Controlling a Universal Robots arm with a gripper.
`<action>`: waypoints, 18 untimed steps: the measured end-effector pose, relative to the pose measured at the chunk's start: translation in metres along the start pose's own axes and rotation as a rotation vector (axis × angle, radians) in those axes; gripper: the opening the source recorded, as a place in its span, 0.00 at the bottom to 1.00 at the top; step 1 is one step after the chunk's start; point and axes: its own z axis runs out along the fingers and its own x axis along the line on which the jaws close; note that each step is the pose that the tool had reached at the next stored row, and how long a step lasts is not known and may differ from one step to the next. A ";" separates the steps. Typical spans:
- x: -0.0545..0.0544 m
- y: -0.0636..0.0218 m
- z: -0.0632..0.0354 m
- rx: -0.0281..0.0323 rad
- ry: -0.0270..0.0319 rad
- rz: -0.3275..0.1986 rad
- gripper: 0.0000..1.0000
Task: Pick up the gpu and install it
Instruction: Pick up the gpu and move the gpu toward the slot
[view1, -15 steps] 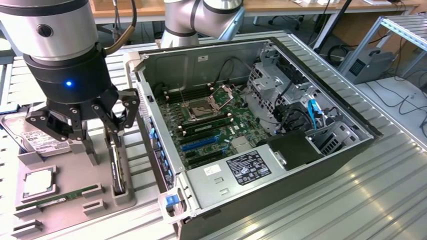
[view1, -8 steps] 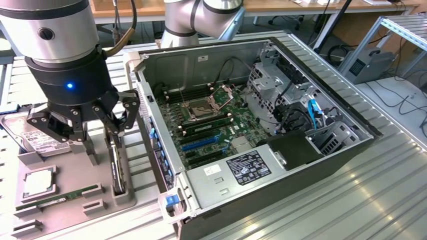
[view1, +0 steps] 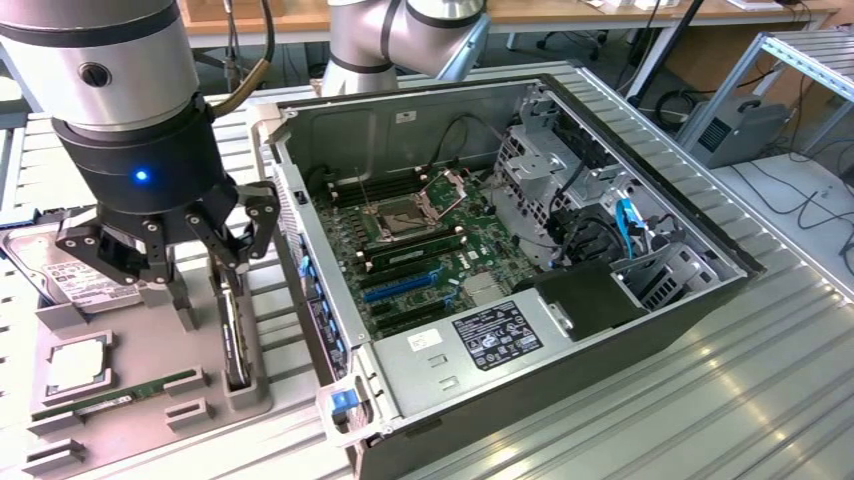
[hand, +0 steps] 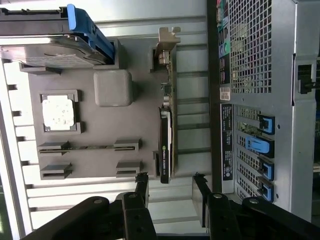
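The hard drive (view1: 47, 265) lies at the far left corner of the grey tray (view1: 140, 350). My claw (hand: 171, 181) hangs partly open and empty over the tray's right edge. There the gpu (view1: 238, 335) stands edge-on in its holder, not yet lifted. Beside it is the open case (view1: 534, 250). I judge both pickup and install remain.

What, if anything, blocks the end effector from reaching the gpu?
Probably nothing: the end effector hangs open over the gpu, which stands edge-on in the grey tray with its top edge bare. The computer case stands close beside it.
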 end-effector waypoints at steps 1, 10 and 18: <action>0.000 0.0000 0.0001 -0.0149 0.0011 0.000 0.48; 0.000 0.0000 0.0007 -0.0825 0.0057 -0.002 0.48; 0.000 0.0003 0.0080 -0.0825 0.0057 -0.003 0.48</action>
